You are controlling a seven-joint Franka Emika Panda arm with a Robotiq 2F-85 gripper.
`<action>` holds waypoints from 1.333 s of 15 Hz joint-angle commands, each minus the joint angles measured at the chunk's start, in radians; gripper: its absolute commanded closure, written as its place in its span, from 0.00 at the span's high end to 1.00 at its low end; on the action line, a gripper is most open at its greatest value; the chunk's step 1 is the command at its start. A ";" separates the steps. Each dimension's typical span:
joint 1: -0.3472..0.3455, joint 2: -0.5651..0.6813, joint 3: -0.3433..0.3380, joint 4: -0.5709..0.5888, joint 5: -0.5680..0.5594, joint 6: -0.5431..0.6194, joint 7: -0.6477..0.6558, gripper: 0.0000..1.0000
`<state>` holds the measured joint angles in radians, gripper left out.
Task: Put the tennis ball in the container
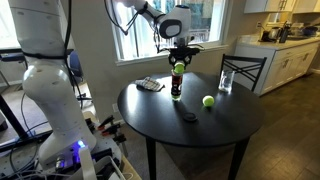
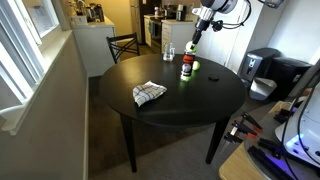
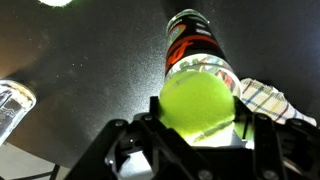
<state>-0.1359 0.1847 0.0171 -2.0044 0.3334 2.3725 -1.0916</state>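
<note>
My gripper (image 1: 178,60) is shut on a yellow-green tennis ball (image 3: 197,105) and holds it right over the open top of the container (image 3: 192,45). The container is a tall clear can with a red band and dark lower part, standing upright on the round black table (image 1: 190,125); it also shows in an exterior view (image 2: 186,66). In the wrist view the ball sits between the fingers (image 3: 197,128) and covers the can's mouth. A second tennis ball (image 1: 208,101) lies on the table beside the can, and it also shows in an exterior view (image 2: 196,66).
A checked cloth (image 2: 148,93) lies on the table, also in view (image 1: 149,86). A clear drinking glass (image 1: 226,81) stands near the far edge, seen in the wrist view (image 3: 14,106). A small dark object (image 1: 188,117) lies by the can. A black chair (image 1: 243,68) stands behind the table.
</note>
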 commanded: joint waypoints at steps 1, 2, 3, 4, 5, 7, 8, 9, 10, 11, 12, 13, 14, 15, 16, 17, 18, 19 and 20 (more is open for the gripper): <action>0.013 0.012 -0.003 0.002 -0.021 0.034 0.029 0.43; 0.014 0.013 -0.003 0.001 -0.022 0.034 0.029 0.43; 0.014 0.015 -0.002 0.001 -0.021 0.033 0.027 0.43; 0.015 0.016 0.000 -0.001 -0.018 0.036 0.025 0.43; 0.015 0.016 0.000 0.000 -0.017 0.035 0.025 0.43; 0.016 0.017 0.002 0.000 -0.015 0.036 0.024 0.43; 0.016 0.015 0.002 0.001 -0.016 0.034 0.025 0.43; 0.017 0.015 0.002 0.000 -0.016 0.033 0.028 0.55; 0.018 0.015 0.003 0.000 -0.018 0.032 0.029 0.92; 0.018 0.015 0.003 0.000 -0.018 0.032 0.031 0.93; 0.019 0.015 0.003 0.000 -0.018 0.032 0.031 0.97; 0.019 0.015 0.004 0.000 -0.017 0.031 0.031 0.99; 0.019 0.015 0.004 0.000 -0.015 0.030 0.030 1.00; 0.020 0.013 0.005 0.000 -0.014 0.029 0.029 1.00; 0.019 0.010 0.006 -0.001 -0.009 0.027 0.025 1.00; 0.019 0.005 0.007 -0.003 -0.008 0.027 0.022 1.00; 0.020 0.000 0.006 -0.006 -0.009 0.028 0.022 1.00; 0.020 -0.006 0.005 -0.012 -0.011 0.030 0.023 1.00; 0.020 -0.010 0.004 -0.013 -0.012 0.029 0.022 1.00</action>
<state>-0.1166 0.2026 0.0204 -1.9997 0.3331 2.3909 -1.0908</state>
